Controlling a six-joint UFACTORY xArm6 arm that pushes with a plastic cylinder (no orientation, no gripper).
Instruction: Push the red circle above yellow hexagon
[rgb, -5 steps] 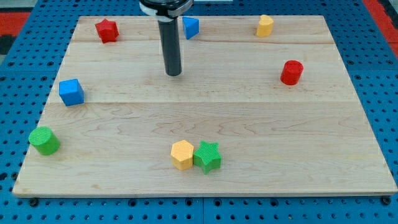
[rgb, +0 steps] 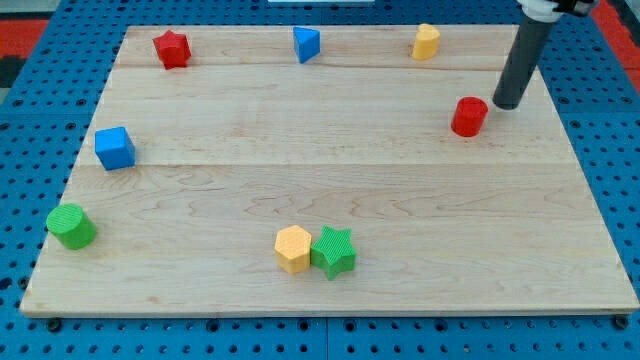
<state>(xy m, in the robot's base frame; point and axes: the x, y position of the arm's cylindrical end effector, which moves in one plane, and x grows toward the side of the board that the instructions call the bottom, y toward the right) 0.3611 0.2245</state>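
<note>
My tip (rgb: 506, 105), a bare rod with no gripper to open or close, stands just right of the red circle (rgb: 468, 116), probably to push it left-down toward the yellow hexagon (rgb: 293, 249)

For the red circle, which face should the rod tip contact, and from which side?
Contact the red circle on its upper-right side wall, coming from the view's right. My tip sits just right of it, and the yellow hexagon lies toward the lower left. Its round wall may slip off-line, so push centred.
</note>
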